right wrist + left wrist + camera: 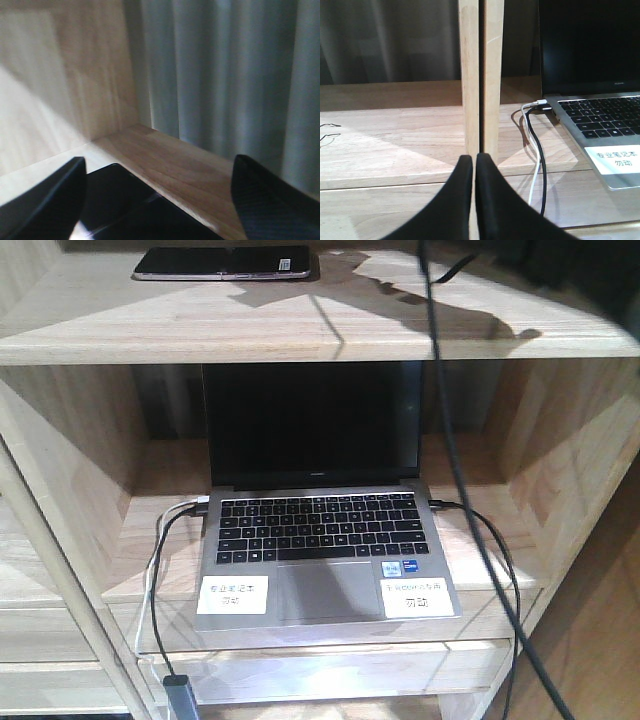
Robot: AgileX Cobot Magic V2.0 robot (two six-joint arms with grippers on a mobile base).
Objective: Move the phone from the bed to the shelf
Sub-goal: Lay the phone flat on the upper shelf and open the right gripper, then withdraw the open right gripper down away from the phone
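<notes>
The phone, a flat glossy black slab, lies on the top board of the pale-wood shelf at the upper left. In the right wrist view the phone rests on the shelf board, low between the fingers of my right gripper. That gripper is open, wide apart, and holds nothing. My left gripper is shut and empty, pointing at an upright board of the shelf. The bed is out of view.
A grey laptop stands open in the compartment under the phone, with cables at both sides. The left wrist view shows the laptop and its cables to the right. A grey curtain hangs behind the shelf.
</notes>
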